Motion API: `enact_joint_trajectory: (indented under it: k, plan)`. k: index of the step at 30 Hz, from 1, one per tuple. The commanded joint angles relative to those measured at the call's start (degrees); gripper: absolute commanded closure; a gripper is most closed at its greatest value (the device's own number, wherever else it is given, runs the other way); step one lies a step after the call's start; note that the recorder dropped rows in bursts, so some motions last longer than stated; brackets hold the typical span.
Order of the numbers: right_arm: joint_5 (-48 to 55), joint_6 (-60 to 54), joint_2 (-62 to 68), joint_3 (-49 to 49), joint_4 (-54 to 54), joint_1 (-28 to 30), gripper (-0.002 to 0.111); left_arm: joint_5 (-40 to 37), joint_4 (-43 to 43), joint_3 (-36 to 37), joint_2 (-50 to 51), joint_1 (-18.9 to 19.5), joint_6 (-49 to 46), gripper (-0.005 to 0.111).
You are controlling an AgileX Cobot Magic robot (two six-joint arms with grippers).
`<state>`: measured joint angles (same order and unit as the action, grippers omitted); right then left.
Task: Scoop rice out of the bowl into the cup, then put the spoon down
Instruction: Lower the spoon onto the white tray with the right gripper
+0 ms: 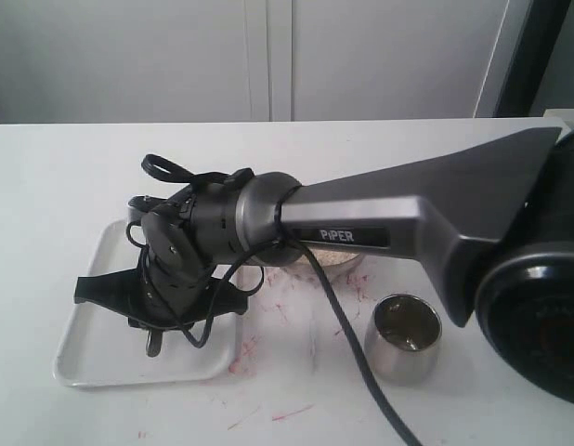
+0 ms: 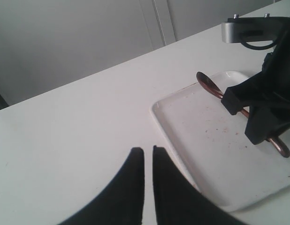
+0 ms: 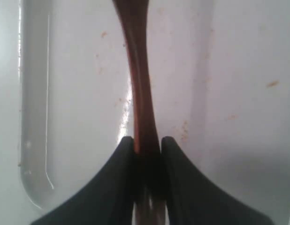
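Firstly, the spoon (image 3: 139, 89): dark reddish-brown wood, its thin handle pinched between the two black fingers of the right gripper (image 3: 147, 140). Both fingers press on the handle, one from each side. In the left wrist view the spoon (image 2: 208, 83) stretches across the white tray (image 2: 192, 136), oval bowl at the tray's far rim, handle end showing past the right gripper (image 2: 246, 117). Whether the spoon rests on the tray floor or hangs just above it, I cannot tell. Small reddish specks dot the tray (image 3: 65, 93) around the handle.

Exterior view: the right arm reaches across the middle, and the right gripper (image 1: 162, 316) points down over the tray (image 1: 83, 344) on the left side of the white table (image 1: 64, 177). A black cable (image 1: 352, 344) trails from the wrist toward the front edge.

The bowl (image 1: 350, 268) sits just behind the arm, mostly hidden by it; a strip of off-white rice (image 1: 329, 253) shows inside. The cup (image 1: 405, 339), shiny steel, stands upright near the bowl, apart from the tray. Its contents cannot be made out. Pink smears mark the tabletop between tray and cup.

The left gripper (image 2: 148, 151) hovers over bare table beside the tray, fingers nearly together, only a thin slit between, nothing in it.
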<state>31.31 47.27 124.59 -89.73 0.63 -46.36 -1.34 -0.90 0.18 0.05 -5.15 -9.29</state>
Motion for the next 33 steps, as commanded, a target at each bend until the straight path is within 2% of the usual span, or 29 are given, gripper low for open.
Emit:
enact_joint_trajectory:
  k: [1, 33]
  plan:
    - [-0.13, 0.08, 0.09, -0.43, -0.63, 0.19, 0.108, 0.10, 0.39, -0.18, -0.05, -0.16, 0.08, 0.092]
    - [0.69, -0.58, 2.07, -0.43, -0.63, 0.19, 0.108, 0.10, 0.39, -0.18, -0.05, -0.16, 0.08, 0.092]
